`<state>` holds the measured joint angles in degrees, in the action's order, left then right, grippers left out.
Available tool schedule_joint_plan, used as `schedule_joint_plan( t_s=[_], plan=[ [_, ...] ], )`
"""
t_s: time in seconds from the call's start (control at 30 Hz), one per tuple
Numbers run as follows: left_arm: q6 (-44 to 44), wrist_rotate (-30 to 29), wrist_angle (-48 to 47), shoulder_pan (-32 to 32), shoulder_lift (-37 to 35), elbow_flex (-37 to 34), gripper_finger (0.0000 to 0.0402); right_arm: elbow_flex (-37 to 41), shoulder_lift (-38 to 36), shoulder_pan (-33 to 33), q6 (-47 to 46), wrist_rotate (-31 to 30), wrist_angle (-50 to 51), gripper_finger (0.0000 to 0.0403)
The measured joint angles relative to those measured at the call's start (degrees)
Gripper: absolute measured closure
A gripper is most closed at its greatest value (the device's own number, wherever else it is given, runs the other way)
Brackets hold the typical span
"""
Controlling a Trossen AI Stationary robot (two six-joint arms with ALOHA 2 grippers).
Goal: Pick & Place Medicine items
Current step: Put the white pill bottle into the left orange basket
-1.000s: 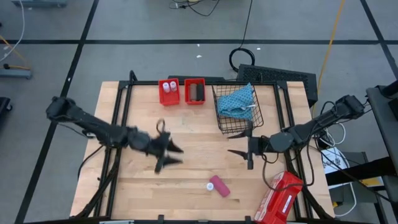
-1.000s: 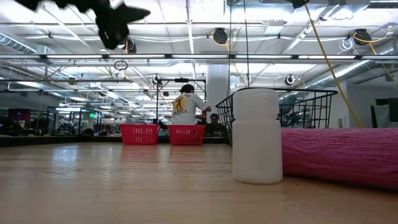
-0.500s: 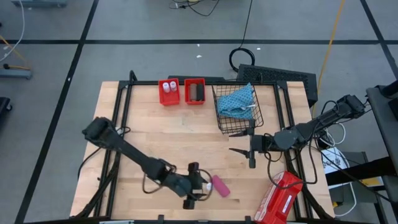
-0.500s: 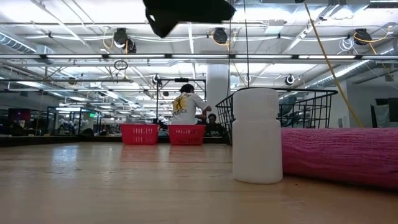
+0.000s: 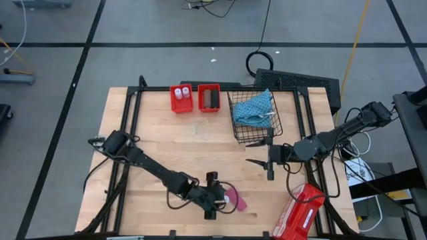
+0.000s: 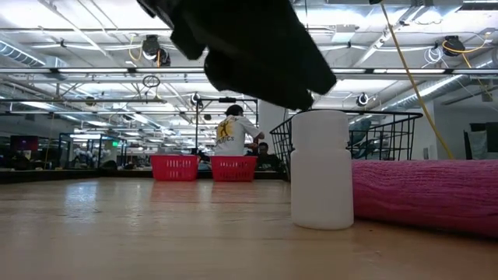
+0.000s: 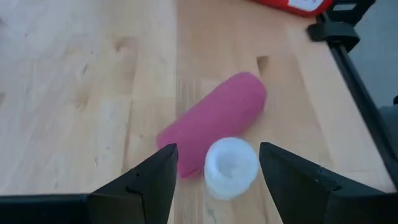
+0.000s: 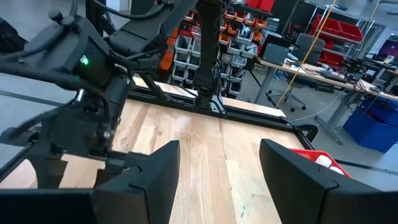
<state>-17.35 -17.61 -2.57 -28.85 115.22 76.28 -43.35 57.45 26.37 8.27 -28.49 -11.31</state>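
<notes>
The pink roll lies on its side near the table's near edge. A white bottle stands upright beside it, by my left gripper [image 5: 219, 196]. That gripper is open, low over the table, with a finger on either side of the bottle and a gap between each finger and the bottle. In the low view the bottle [image 6: 321, 171] stands under the dark gripper [image 6: 241, 47]. Tiny white-capped vials [image 5: 180, 94] sit in one red bin, a dark oblong box [image 5: 209, 99] in the other. A brown box shows beside the dark one. My right gripper [image 5: 259, 155] waits open near the wire basket.
A wire basket [image 5: 241, 133] holding the blue patterned cloth [image 5: 255, 109] stands at the far right. The large red case [image 5: 299, 212] lies at the near right corner. Two red bins [image 5: 194, 107] sit at the far edge. Bare wood spans the table's middle and left.
My left gripper has swung from the table's middle toward the near edge and to the right, and has come down low. It now stands with its open fingers on either side of the white bottle. The pink roll has not moved.
</notes>
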Motion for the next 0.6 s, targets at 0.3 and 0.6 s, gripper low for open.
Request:
schedule_joint_plan(
  t_s=[0.3,0.6],
  plan=[
    [-1.57,1.33,-0.26,1.22,0.69,-0.01,0.0165,0.0,0.0,0.0,0.13,0.04,0.0,0.0193],
    [-0.93,2.6,-0.3,0.56,0.69,-0.01,0.0165,0.0,0.0,0.0,-0.02,0.17,0.45,0.0193]
  ],
)
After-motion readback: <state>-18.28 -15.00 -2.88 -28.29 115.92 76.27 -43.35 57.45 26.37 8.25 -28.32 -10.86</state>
